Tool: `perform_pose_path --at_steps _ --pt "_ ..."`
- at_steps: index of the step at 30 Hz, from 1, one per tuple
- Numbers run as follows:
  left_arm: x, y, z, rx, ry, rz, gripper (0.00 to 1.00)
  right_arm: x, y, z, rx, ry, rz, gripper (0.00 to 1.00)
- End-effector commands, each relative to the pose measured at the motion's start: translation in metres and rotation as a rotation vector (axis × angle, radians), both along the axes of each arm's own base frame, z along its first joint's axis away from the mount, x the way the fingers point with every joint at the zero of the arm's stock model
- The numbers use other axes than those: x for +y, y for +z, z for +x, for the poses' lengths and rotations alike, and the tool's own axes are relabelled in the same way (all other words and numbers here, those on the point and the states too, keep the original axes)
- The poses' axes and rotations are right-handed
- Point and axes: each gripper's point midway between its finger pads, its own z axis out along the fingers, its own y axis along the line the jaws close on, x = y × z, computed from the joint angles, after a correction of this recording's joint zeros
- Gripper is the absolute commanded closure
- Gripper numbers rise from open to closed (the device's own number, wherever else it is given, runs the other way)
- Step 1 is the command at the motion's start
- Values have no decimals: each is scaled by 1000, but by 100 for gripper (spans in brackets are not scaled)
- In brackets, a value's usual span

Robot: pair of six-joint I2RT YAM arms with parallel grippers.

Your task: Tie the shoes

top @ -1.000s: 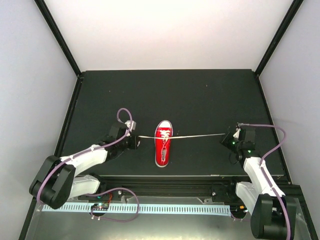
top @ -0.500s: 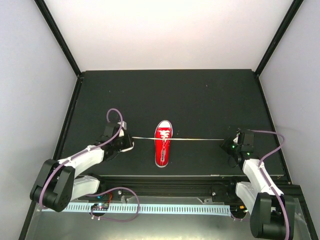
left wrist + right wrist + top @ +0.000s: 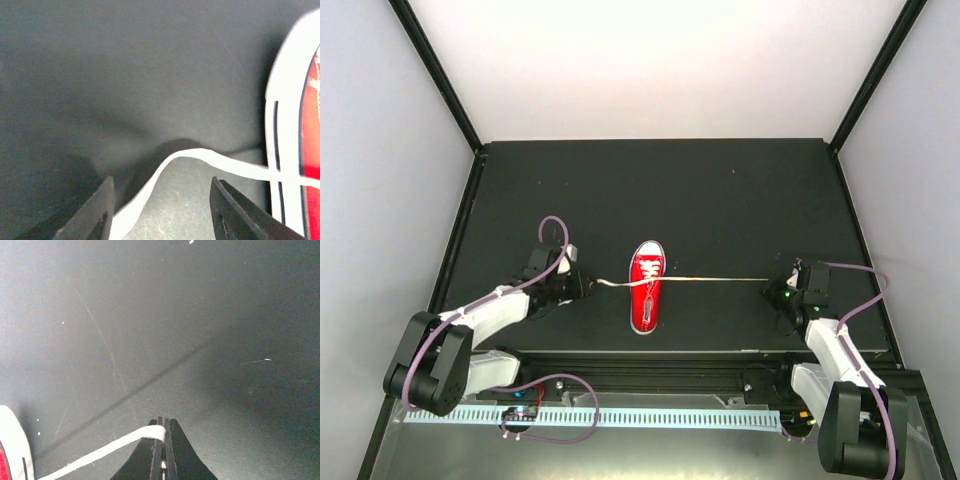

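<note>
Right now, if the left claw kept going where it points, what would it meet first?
Probably the slack lace lying just ahead of the left claw; past it bare table, with the shoe off to one side.

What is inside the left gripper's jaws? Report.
The white lace runs slack between the left gripper's open fingers over the black table. Its end lies out of view.

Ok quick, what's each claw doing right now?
Left claw: open, lace loose, not gripped.
Right claw: shut on the lace.
</note>
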Motion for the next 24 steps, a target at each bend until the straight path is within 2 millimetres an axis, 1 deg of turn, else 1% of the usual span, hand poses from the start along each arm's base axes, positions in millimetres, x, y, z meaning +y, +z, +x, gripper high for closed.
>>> perform_pose_path --at_steps 1,2,3,6,8,9,11,13,17,21,24 --pt "-19 14 -2 -2 -113 20 39 0 15 11 -72 13 6 98" --pt "-25 18 -2 -18 -141 18 36 1 16 12 -76 22 7 98" --pt "-30 21 -3 -31 -169 23 35 2 17 12 -77 27 9 98" --pt "-47 25 -3 -55 -267 70 35 5 18 13 -82 40 18 98" --pt "-63 28 -7 -85 -367 107 34 6 18 14 -85 48 26 98" --pt "-71 23 -11 -76 -420 127 35 7 18 14 -85 52 30 98" --pt "-85 19 -18 -75 -501 155 37 9 18 15 -84 60 38 98" --pt "-90 15 -19 -76 -531 181 42 10 16 15 -79 68 44 98" --pt "-85 4 -12 -74 -501 232 54 13 15 16 -73 80 60 98" --pt "-86 3 -3 -96 -481 270 58 15 16 18 -81 89 66 98" --pt "-90 3 2 -124 -495 274 58 15 16 19 -82 93 67 98"
